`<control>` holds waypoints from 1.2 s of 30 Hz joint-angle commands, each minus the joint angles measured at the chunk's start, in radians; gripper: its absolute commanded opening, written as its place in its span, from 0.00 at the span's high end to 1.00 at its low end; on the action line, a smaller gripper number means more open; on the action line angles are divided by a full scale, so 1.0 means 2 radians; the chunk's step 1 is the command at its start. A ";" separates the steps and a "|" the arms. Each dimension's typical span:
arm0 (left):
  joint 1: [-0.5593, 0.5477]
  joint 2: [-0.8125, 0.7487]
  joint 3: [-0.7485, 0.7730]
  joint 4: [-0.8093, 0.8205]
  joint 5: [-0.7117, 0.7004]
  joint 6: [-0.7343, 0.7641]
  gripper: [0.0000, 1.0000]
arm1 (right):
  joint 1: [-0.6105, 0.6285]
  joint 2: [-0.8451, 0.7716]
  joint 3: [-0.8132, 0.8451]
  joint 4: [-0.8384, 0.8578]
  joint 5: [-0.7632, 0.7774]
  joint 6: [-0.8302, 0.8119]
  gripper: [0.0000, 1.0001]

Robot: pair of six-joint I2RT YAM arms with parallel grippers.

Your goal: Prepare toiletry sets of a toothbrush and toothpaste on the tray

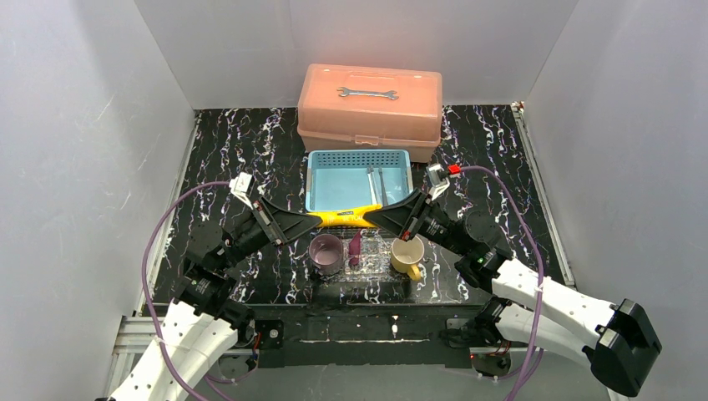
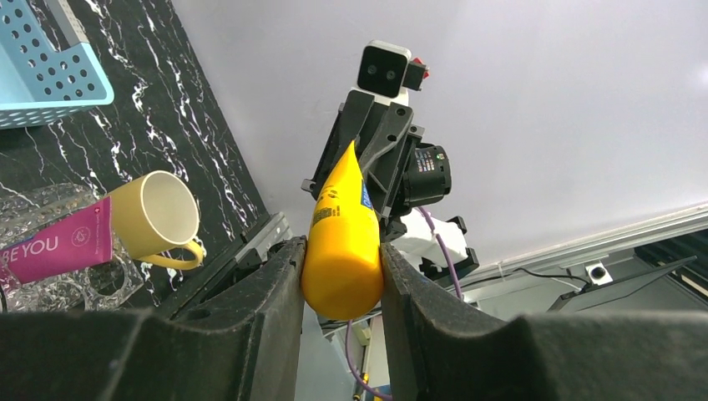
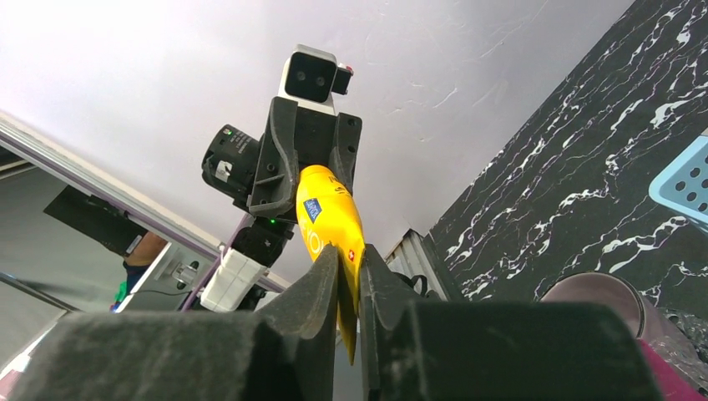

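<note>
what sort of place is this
Most likely a robot lab test cell, not a home: plain white panels wall in a black marbled table, the left arm and right arm are bolted at its near edge, and a salmon toolbox and blue basket sit staged as props.

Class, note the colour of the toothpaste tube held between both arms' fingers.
The toothpaste tube is yellow-orange with a small blue label; clearest in the left wrist view.

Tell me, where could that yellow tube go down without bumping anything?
The tray looks bare between magenta tube and yellow mug; so does the table left of the basket. Crowded: the middle, beneath the left gripper and right gripper.
</note>
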 commanded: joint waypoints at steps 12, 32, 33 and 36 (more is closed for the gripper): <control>0.003 0.012 -0.015 0.031 0.041 -0.004 0.60 | 0.000 -0.017 0.016 0.022 -0.015 -0.020 0.99; 0.003 0.009 0.082 -0.208 0.017 0.164 0.15 | 0.000 -0.076 0.136 -0.274 -0.001 -0.185 0.99; 0.003 0.010 0.090 -0.225 0.012 0.180 0.14 | 0.000 -0.077 0.143 -0.290 0.002 -0.194 0.99; 0.003 0.011 0.113 -0.268 -0.002 0.211 0.14 | 0.000 -0.079 0.166 -0.336 0.011 -0.226 0.99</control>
